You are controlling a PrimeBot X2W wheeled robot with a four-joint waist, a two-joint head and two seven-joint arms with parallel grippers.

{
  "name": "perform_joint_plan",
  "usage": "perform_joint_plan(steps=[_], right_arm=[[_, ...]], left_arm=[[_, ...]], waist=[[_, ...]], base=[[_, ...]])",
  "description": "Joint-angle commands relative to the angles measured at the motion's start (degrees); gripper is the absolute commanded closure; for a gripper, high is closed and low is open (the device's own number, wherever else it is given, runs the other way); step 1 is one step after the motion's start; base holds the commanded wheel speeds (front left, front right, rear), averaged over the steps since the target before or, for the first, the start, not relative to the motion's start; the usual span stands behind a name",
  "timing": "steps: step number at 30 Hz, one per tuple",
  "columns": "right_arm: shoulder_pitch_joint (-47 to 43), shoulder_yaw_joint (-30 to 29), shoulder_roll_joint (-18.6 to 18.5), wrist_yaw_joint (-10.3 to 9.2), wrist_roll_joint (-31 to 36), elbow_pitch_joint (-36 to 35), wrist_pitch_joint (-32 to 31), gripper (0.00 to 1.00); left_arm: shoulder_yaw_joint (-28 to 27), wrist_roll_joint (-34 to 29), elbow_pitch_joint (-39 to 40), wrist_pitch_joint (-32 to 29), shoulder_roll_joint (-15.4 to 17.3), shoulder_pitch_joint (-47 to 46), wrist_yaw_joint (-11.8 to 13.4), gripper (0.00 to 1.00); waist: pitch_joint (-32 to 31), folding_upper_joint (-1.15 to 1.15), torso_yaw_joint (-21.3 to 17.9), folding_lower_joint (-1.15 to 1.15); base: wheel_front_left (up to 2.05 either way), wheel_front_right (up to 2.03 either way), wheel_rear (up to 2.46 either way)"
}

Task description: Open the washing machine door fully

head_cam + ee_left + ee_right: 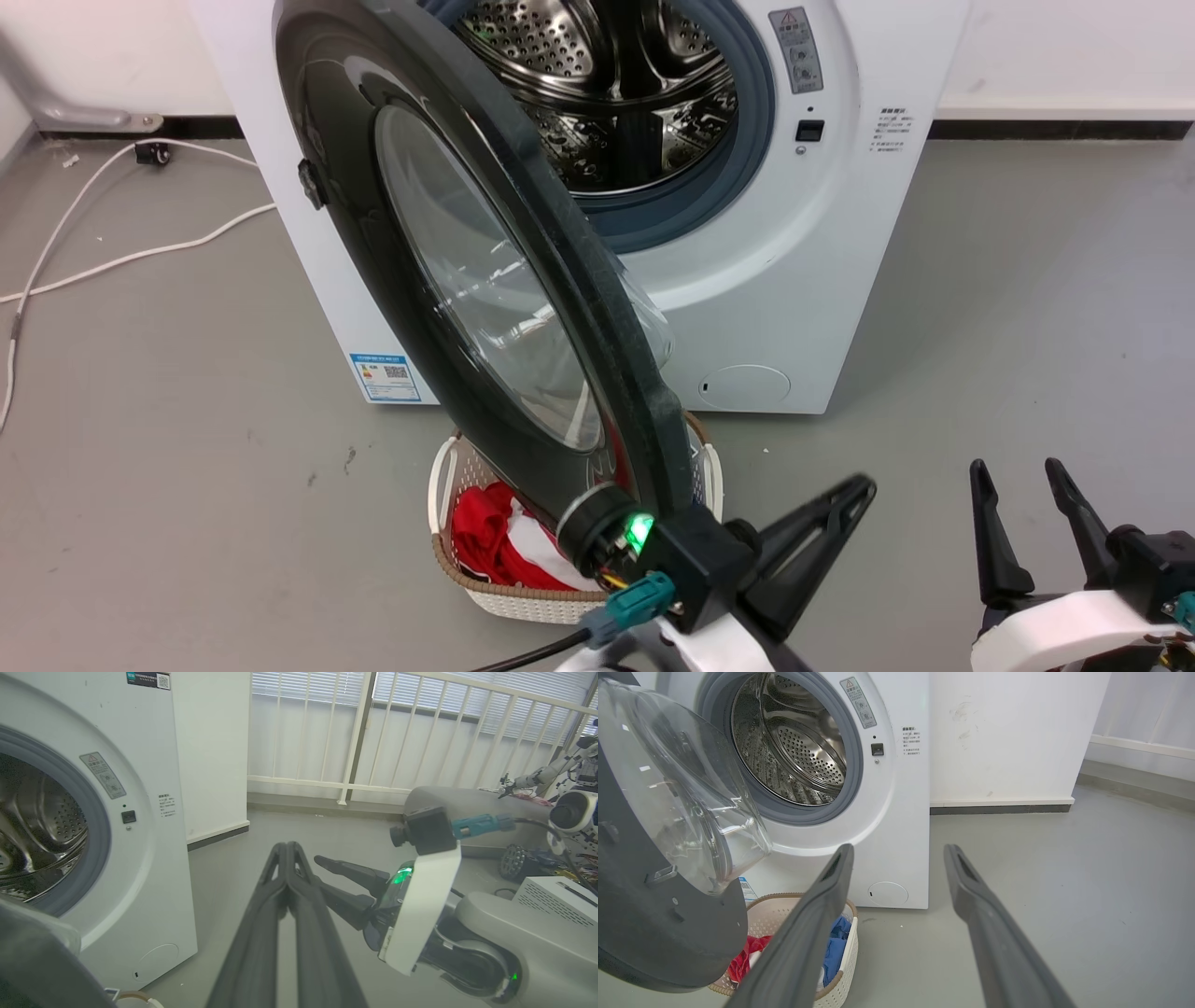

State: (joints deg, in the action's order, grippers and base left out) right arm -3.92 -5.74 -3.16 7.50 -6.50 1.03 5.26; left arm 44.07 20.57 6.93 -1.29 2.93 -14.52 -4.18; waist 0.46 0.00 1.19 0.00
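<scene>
Item: washing machine door [485,280], round and glossy black, swung well out from the front of the washing machine [794,280]. It is attached on the machine's left-hand side and stands roughly edge-on to the head view, its free lower edge over the laundry basket [504,590]. A clear glass bowl [691,793] bulges from the inner face toward the opening. Opening exposed: steel perforated drum [607,84] inside a grey rubber ring [738,140]. Machine: white box on a grey floor [1027,327], with a blue label sticker [385,378] low left on its front and a round flap [744,385] low right. Basket: white with a woven rim, on the floor just in front of the machine, holding red, white and blue clothes [485,541]. Left pincer [854,490]: fingers pressed together with nothing between them, pointing away to the right of the door's lower edge. Its wrist sits just beside that edge; whether they touch cannot be told. Right pincer [1016,471]: fingers spread wide and empty, low right in the head view above bare floor, well apart from door and machine. White cable [93,261] trails across the floor at far left.
</scene>
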Motion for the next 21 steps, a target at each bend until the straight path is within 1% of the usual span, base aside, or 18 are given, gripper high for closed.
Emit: perform_joint_plan(steps=[1, 3, 6, 13, 21], right_arm=[[0.0, 0.1, 0.3, -0.01, 0.1, -0.2, 0.1, 0.00], [0.3, 0.1, 0.3, -0.01, 0.1, 0.0, 0.0, 0.00], [0.7, 0.3, 0.3, -0.01, 0.2, 0.3, -0.1, 0.00], [1.2, 0.8, 0.3, -0.01, -0.2, 1.0, 0.1, 0.00], [1.7, 1.0, 0.3, -0.01, -0.5, 1.4, 0.2, 0.00]], left_arm=[[0.6, 0.4, -1.6, -1.0, 0.0, 0.7, 0.2, 1.00], [1.3, 0.9, -4.2, -1.9, 0.0, 1.2, 0.1, 1.00], [1.0, 1.3, -8.1, -2.0, 0.0, 1.1, 0.8, 1.00], [-3.1, 1.8, -15.6, 1.4, -0.1, -1.2, 4.2, 1.00], [-7.7, 3.2, -21.1, 4.9, 0.3, -3.1, 7.3, 1.00]], waist=[[0.3, 0.00, 0.0, 0.00], [0.6, 0.00, -0.1, 0.00], [0.8, 0.00, -0.3, 0.00], [1.2, 0.00, -1.2, 0.00], [1.9, 0.00, -1.8, 0.00]], base=[[0.00, 0.00, 0.00], [0.00, 0.00, 0.00], [0.00, 0.00, 0.00], [0.00, 0.00, 0.00], [0.00, 0.00, 0.00]])
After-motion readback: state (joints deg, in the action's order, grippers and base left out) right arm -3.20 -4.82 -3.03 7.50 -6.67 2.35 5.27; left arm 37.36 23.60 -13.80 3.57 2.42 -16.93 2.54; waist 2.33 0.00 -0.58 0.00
